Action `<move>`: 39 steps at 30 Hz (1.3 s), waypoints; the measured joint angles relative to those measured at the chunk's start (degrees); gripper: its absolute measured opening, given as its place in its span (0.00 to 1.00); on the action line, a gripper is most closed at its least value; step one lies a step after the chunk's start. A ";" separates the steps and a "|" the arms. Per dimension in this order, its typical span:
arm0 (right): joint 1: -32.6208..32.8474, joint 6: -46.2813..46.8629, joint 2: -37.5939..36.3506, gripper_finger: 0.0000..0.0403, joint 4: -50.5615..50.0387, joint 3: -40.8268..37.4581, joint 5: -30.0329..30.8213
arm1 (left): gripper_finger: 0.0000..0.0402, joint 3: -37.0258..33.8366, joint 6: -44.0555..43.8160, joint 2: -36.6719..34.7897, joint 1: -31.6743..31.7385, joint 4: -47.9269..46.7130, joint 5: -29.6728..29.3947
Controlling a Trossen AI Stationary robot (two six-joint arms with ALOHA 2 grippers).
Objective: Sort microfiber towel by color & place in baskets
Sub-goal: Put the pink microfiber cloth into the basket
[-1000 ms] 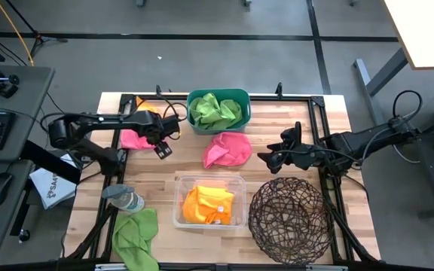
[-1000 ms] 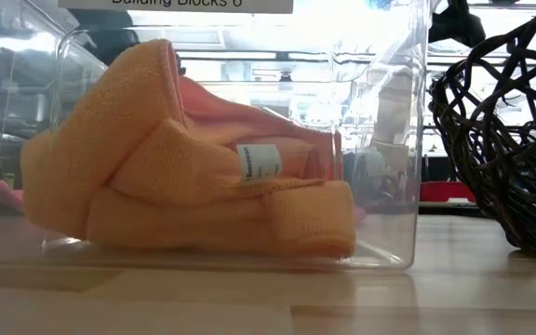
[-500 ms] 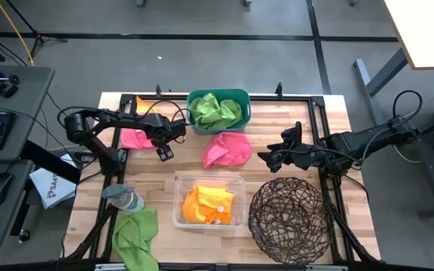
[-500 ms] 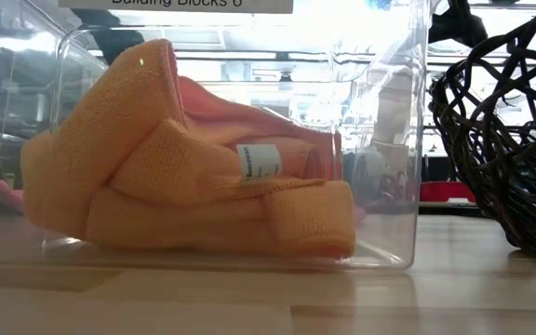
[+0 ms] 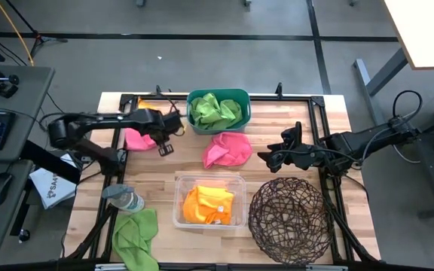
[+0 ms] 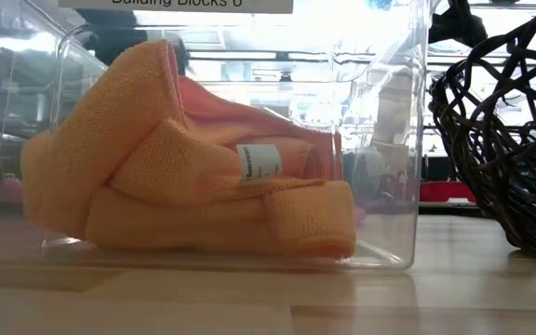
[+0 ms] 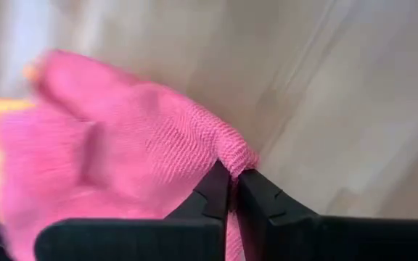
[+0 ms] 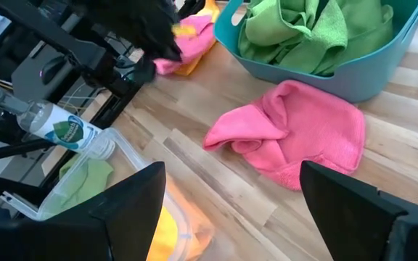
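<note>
Two hot pink towels show on the table. One pink towel point(image 5: 227, 149) lies crumpled and free just in front of the teal tub point(image 5: 218, 96), on the bare wood between the tub and the clear bin point(image 5: 209, 201). The second pink towel point(image 5: 136, 138) lies to the left of the teal tub, and the left gripper point(image 5: 159, 134) is pinched together on a fold at its edge; in the left wrist view the two dark fingers point(image 7: 212, 197) meet on a ridge of pink cloth point(image 7: 122, 156).

Green towels are in two places: a bundle of green cloth point(image 5: 215, 110) fills the teal tub, how many pieces I cannot tell, and one green towel point(image 5: 136, 235) lies well away from the tub at the table's near left corner. Orange cloth point(image 5: 208, 205) sits folded in the clear bin, which stands in front of the teal tub; a further scrap of orange point(image 5: 146, 104) peeks out beside the held pink towel.

There are three containers in all: the teal tub, the clear bin and the round wire basket point(image 5: 290, 219), which stands to the right of the clear bin.

The right gripper point(image 5: 271, 156) hovers to the right of the teal tub, its fingers apart and holding nothing.

One clear plastic bottle point(image 5: 123, 198) lies left of the clear bin.
</note>
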 joint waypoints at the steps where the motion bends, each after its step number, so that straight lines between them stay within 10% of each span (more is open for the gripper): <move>1: 0.00 -0.39 0.00 0.78 0.06 0.00 0.05 | 0.00 1.25 -0.04 -1.99 -0.02 -0.75 0.30; 19: 0.00 -4.22 0.00 0.78 0.63 0.00 1.16 | 0.00 28.76 -2.90 -15.29 -2.53 6.25 1.18; 39: 0.00 -4.18 0.00 0.78 0.85 0.00 1.82 | 0.00 30.98 -2.50 -12.87 -17.52 25.11 2.80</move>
